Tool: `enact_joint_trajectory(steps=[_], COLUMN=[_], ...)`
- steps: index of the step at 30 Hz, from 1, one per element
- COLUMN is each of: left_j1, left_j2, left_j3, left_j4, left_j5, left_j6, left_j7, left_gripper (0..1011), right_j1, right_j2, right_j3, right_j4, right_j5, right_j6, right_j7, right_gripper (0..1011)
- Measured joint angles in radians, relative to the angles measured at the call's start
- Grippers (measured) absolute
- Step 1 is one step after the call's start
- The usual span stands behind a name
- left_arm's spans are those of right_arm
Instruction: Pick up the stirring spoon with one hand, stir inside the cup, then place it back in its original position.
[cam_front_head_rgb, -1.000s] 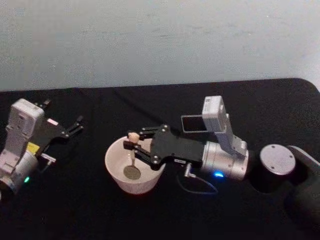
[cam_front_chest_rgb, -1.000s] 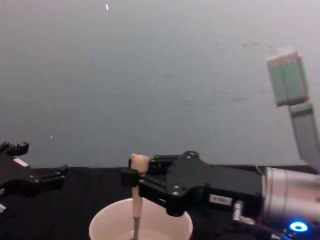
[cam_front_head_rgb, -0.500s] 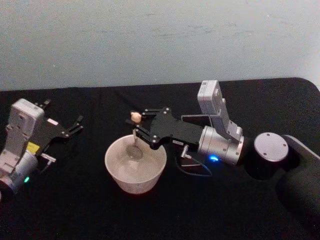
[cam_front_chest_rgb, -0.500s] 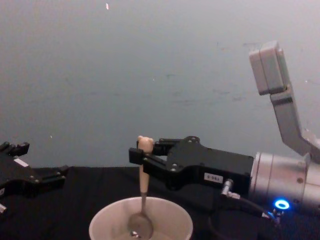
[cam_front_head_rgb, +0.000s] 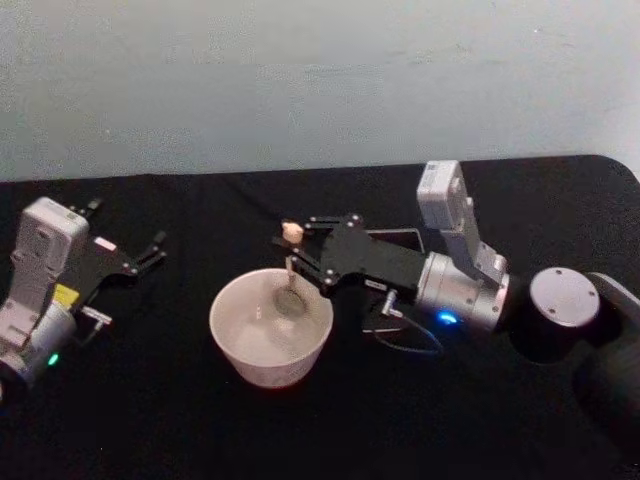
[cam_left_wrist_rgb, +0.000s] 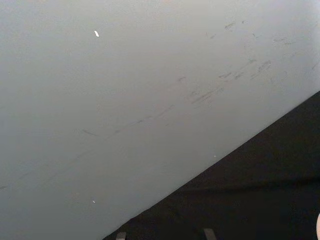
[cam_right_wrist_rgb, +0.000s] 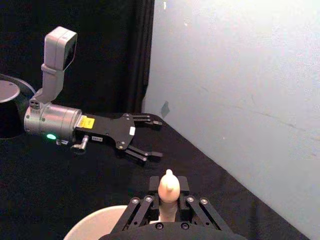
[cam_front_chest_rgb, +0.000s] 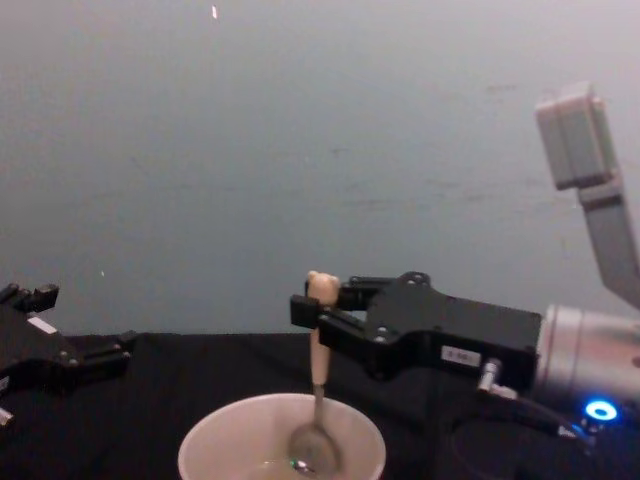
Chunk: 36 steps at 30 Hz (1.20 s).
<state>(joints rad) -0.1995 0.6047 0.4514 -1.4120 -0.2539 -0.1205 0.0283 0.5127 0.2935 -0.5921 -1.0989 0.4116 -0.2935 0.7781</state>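
Right gripper (cam_front_chest_rgb: 318, 312): gripped the stirring spoon (cam_front_chest_rgb: 318, 380) by its handle.
Hidden: handle part between the fingers.
Spoon bowl: hung below the gripper, inside the cup (cam_front_head_rgb: 262, 362).
Left gripper (cam_right_wrist_rgb: 156, 138): parked, fingers spread.

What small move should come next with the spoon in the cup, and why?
Probably sweep the right gripper in a small circle so the bowl of the stirring spoon rounds the inside of the cup. The gripper is shut on the upright handle, with the bowl low in the cup, right of centre. The left gripper sits parked at left.
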Motion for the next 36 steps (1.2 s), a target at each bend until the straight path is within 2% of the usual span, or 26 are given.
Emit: enact_joint_trajectory(steps=[11,16,19,28,36], left_j1=[0.000,0.000,0.000,0.000,0.000], left_j2=[0.000,0.000,0.000,0.000,0.000], left_j3=[0.000,0.000,0.000,0.000,0.000], left_j4=[0.000,0.000,0.000,0.000,0.000], left_j5=[0.000,0.000,0.000,0.000,0.000], left_j6=[0.000,0.000,0.000,0.000,0.000], left_j7=[0.000,0.000,0.000,0.000,0.000], left_gripper=[1001,1001,1001,1001,1001], right_j1=[-0.080,-0.108,-0.122,-0.113,-0.059], right_j2=[0.065,0.081,0.085,0.063,0.014], right_j3=[0.022,0.016,0.000,-0.041,-0.057], right_j4=[-0.112,-0.151,-0.177,-0.187,-0.112], right_j5=[0.035,0.049,0.057,0.066,0.047], right_j6=[0.032,0.044,0.051,0.050,0.025], right_j7=[0.000,0.010,0.026,0.054,0.037], right_gripper=[209,209,209,209,209])
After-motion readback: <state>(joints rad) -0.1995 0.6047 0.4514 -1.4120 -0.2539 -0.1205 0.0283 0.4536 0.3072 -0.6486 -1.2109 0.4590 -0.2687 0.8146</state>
